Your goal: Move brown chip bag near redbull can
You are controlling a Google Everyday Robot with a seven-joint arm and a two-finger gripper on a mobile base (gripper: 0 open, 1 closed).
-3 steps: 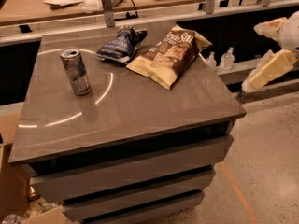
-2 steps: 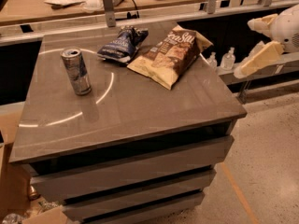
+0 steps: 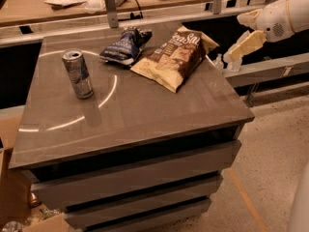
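Well, on the left side of the bench (image 3: 145, 115) the redbull can (image 3: 77, 74) stands upright. Next, further back, lies a small dark-blue snack bag (image 3: 124, 45). Just to its right the brown chip bag (image 3: 176, 57) lies flat, so close to the blue one that I cannot tell if they touch. The brown bag is well apart from the can. Its long way runs from front left to back right, and its back corner sits near the right edge of the bench. Past that edge, up in the air, hangs the gripper (image 3: 244, 45) on the only arm. So the bag lies to the left of the jaws, and its back right corner is the nearest part. The jaws hold nothing that I can see, but I cannot tell if they are open or shut. The arm is cut off at the right edge of the view.
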